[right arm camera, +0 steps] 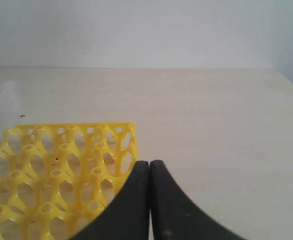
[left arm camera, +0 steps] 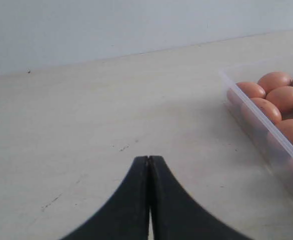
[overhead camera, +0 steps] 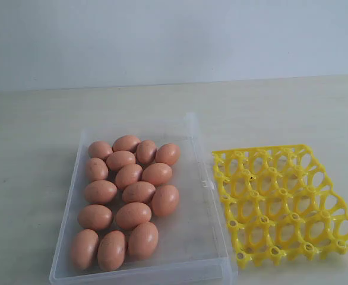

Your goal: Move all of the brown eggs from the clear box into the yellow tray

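Brown eggs, sixteen by count, all lie inside the clear box; take that box as your reference. It is the largest item on the surface. The yellow tray sits just beside the box's clasp wall. The eggs cluster toward the box wall opposite the tray. The left pincer is closed on nothing, outside that opposite wall. The right pincer is closed on nothing, on the tray's far side from the box.
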You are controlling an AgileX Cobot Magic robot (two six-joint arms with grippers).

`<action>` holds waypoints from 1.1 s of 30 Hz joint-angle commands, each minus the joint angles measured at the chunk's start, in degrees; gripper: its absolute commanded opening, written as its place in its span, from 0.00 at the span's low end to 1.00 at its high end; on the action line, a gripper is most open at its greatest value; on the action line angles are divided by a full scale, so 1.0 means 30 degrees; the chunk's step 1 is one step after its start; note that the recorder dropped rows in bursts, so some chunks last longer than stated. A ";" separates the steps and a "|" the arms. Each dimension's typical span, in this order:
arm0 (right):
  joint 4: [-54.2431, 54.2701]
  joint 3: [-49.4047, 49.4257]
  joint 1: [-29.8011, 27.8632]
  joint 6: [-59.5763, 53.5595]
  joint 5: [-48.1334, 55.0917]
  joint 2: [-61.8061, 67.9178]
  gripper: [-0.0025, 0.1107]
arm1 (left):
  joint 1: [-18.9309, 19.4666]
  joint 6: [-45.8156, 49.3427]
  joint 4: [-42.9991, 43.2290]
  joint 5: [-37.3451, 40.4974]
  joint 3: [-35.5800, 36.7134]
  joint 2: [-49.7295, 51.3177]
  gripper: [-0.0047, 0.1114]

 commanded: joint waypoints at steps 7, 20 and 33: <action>-0.0026 0.0088 0.0097 0.0000 -0.0143 -0.0130 0.02 | -0.0061 -0.0083 -0.0028 -0.0263 -0.0077 0.0012 0.04; 0.0203 -0.1835 0.0097 0.0228 -0.0079 -0.0130 0.02 | -0.0061 -0.0083 -0.0028 -0.0263 -0.0077 0.0012 0.04; -0.0299 -1.0431 0.0097 0.0368 0.3478 0.5474 0.02 | -0.0061 -0.0083 -0.0028 -0.0263 -0.0077 0.0012 0.04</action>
